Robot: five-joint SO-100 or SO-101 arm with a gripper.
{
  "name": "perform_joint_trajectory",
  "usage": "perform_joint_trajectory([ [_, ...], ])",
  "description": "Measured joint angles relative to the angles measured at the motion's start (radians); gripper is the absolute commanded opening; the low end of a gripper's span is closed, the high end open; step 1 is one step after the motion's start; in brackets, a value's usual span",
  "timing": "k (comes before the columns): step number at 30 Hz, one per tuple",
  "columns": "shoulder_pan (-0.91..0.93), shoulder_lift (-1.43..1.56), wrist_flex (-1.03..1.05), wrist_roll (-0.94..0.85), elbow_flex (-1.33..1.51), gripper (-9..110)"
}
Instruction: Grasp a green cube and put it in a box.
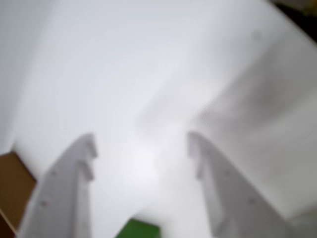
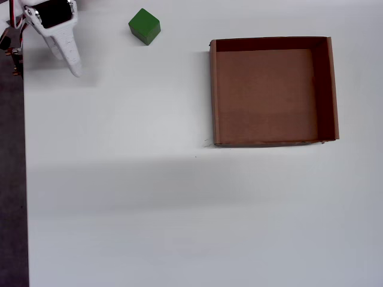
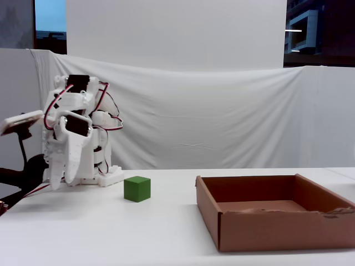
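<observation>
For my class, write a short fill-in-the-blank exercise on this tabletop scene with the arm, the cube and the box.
1. The colour of the cube is ____.
2. The brown cardboard box holds ____.
3. In the overhead view, the cube lies to the ____ of the box.
4. The gripper has its jaws ____, with nothing between them.

Missing words: green; nothing; left; open

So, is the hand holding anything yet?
Nothing. The white hand is open and empty; the small bright-green cube sits untouched on the table.
</observation>
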Motion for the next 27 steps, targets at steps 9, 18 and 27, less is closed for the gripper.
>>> perform_joint_trajectory([
  [9, -0.124, -0.034, -0.006, 0.002, -0.060, 24],
  [18, -0.275, -0.262, 0.115, 0.067, -0.370, 24],
  [27, -0.417, -0.462, 0.156, 0.201, -0.543, 25],
])
